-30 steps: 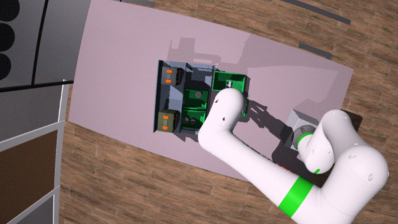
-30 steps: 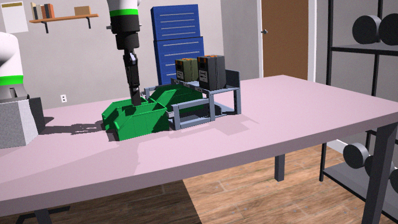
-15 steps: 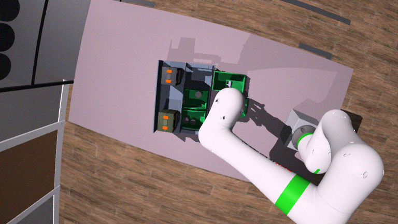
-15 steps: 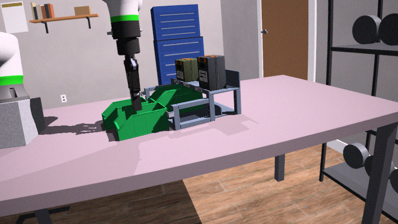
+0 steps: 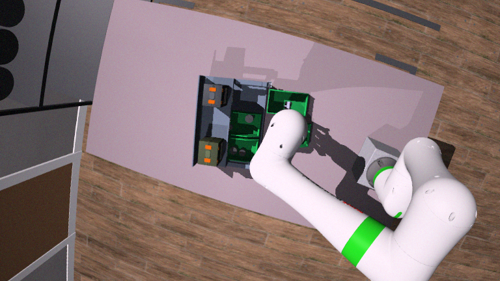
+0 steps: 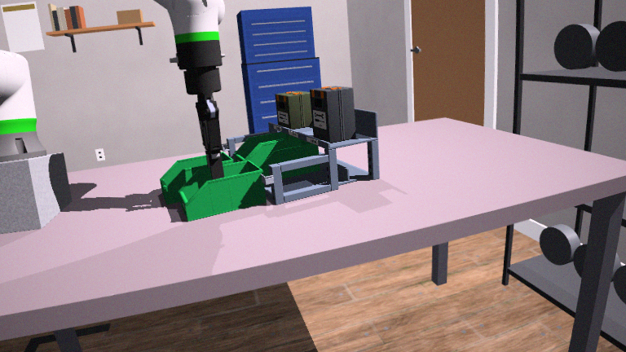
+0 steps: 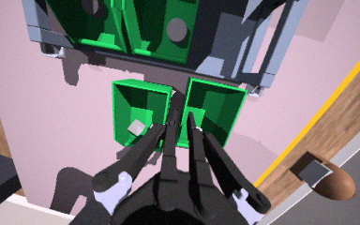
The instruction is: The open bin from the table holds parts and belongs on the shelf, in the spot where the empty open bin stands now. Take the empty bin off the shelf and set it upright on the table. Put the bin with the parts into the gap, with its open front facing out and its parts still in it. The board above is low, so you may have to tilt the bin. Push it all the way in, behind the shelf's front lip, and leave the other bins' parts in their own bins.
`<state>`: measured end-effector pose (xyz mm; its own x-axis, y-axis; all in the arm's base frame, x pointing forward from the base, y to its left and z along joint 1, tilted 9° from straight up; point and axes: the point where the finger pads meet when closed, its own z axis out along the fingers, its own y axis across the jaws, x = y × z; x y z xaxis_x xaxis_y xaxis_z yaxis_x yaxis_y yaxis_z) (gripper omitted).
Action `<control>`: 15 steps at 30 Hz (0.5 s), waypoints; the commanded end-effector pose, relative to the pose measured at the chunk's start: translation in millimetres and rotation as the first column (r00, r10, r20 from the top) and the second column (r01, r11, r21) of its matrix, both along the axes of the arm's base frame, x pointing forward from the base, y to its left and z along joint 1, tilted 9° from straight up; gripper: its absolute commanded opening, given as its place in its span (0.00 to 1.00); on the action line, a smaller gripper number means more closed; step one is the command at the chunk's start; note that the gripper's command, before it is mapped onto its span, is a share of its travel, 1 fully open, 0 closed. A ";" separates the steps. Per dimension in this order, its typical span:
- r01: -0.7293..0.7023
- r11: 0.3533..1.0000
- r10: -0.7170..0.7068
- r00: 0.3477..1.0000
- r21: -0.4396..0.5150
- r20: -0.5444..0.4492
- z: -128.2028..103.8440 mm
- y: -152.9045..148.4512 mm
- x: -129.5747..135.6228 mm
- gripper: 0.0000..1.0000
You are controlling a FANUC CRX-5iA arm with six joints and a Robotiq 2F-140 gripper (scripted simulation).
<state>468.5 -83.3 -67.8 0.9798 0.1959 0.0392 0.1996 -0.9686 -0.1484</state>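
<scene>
"Where's your end effector (image 6: 215,170) (image 7: 182,115)?"

"Low at the near green bin (image 5: 296,97) (image 6: 231,195) (image 7: 220,98), pointing down. One of my fingers is inside it and the other is in the slot beside it, so its side wall runs between them. They stand close together, but I can't tell whether they pinch that wall (it is a thin one)."

"And the other bin?"

"The far green bin (image 5: 308,131) (image 6: 171,187) (image 7: 141,112) stands upright just beside it on the table (image 5: 147,60) (image 6: 415,191) (image 7: 84,117), with a pale block (image 7: 136,127) inside. I take that for the bin with the parts (something whitish shows by my fingertips in the near one, too small to name)."

"So neither is on the shelf (image 5: 221,116) (image 6: 332,168) (image 7: 277,56)?"

"No, both are to its left. The gap is open at the shelf's near end. Farther along sit two stored bins: the middle bin (image 5: 245,129) (image 6: 295,156) (image 7: 161,42) with a round grey part (image 5: 249,118) (image 7: 176,30), and the far-end bin (image 5: 249,145) (image 7: 80,23) beyond it."

"Anything on top?"

"A dark grey case (image 5: 214,95) (image 6: 332,115) near, an olive case (image 5: 210,151) (image 6: 291,110) far."
</scene>
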 end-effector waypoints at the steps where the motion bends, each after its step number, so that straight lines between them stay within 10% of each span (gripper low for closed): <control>1: 0.000 1.000 0.000 1.000 -0.001 0.002 -1.1 0.0 0.7 0.24; 15: 0.000 1.000 0.000 1.000 -0.001 0.002 -2.8 0.2 0.7 0.24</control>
